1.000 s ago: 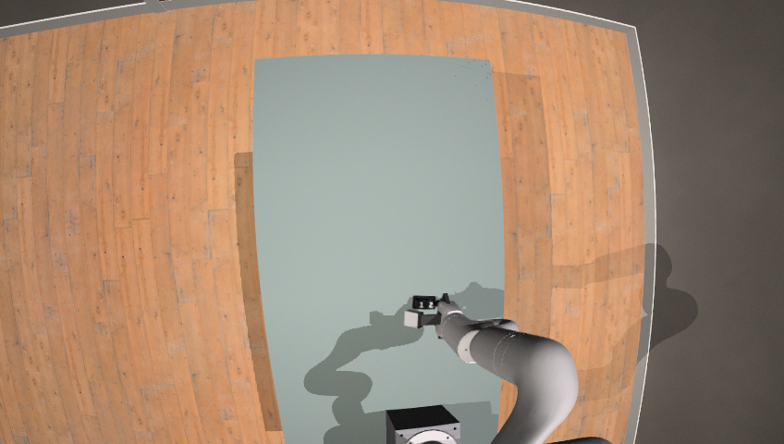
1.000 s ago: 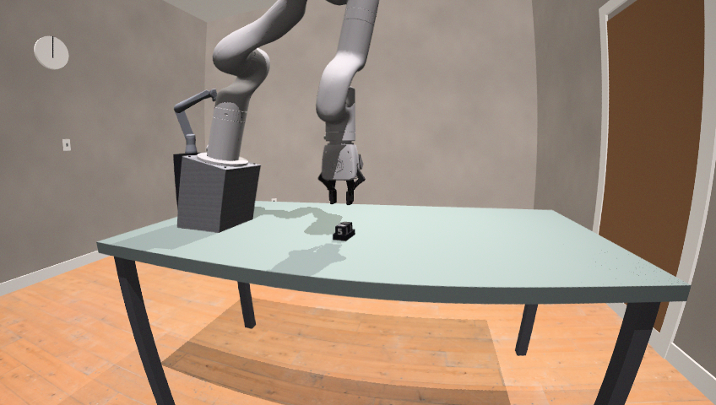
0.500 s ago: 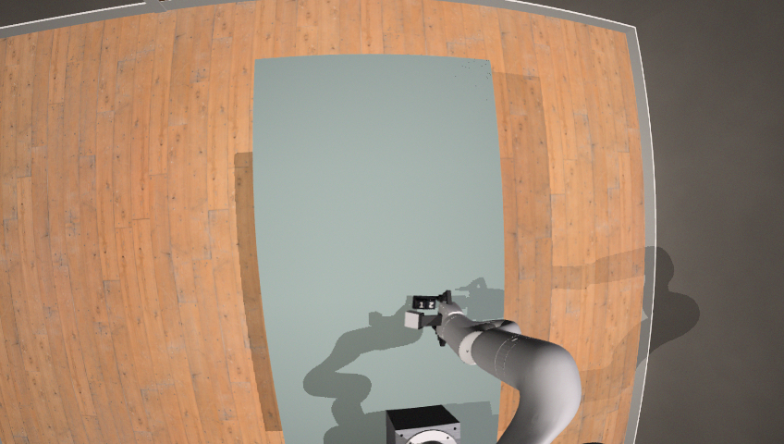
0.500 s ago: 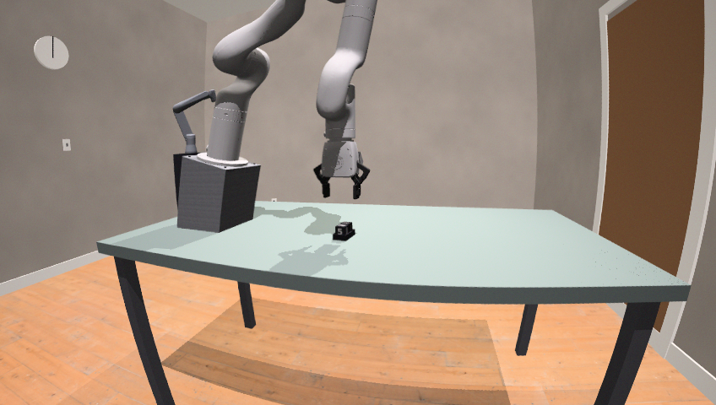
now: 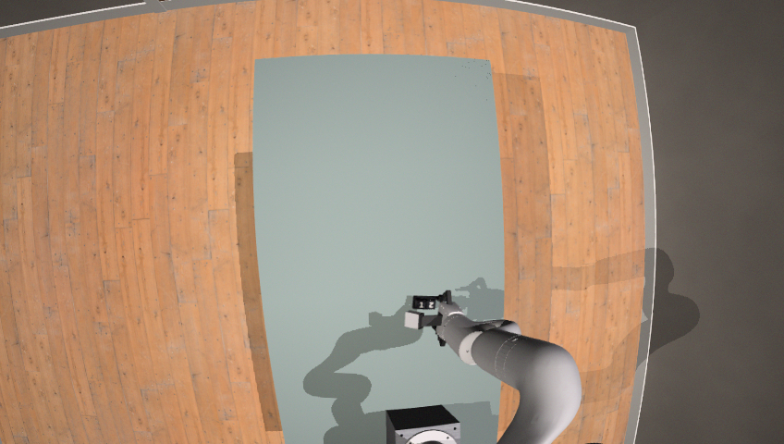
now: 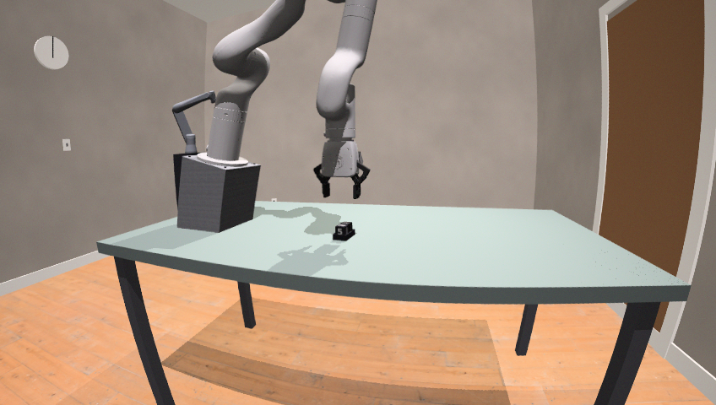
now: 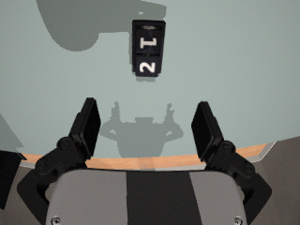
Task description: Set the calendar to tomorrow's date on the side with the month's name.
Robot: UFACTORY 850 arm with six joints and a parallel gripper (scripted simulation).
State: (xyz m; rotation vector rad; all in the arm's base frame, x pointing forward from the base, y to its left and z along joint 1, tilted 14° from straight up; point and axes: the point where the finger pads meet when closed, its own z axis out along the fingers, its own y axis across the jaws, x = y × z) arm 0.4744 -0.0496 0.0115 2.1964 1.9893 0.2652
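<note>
Backed by grey-brown walls [image 6: 426,125] and floored in orange planks [image 5: 137,219] [image 6: 326,351] [image 7: 141,162]. On the pale green table [image 5: 373,165] [image 6: 452,251] [image 7: 234,70], near the robot's base [image 5: 423,418] [image 6: 201,195], sits the calendar [image 5: 423,302] [image 6: 344,230] [image 7: 149,48]: small, black, with two cubes side by side in a low tray [image 6: 344,237] [image 7: 148,22]. Shows white 1 and 2 on top, white 5 on one end face. Can't make out any month's name. Above the table, hangs the tool [image 5: 444,318] [image 6: 341,192] [image 7: 146,112], spread fully wide, gripping nothing, apart from the calendar.

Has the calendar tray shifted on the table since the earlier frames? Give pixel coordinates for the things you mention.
No. The tray [image 5: 415,308] [image 6: 344,236] [image 7: 161,30] sits at the same spot relative to the robot's base [image 5: 423,416] [image 6: 201,197].
</note>
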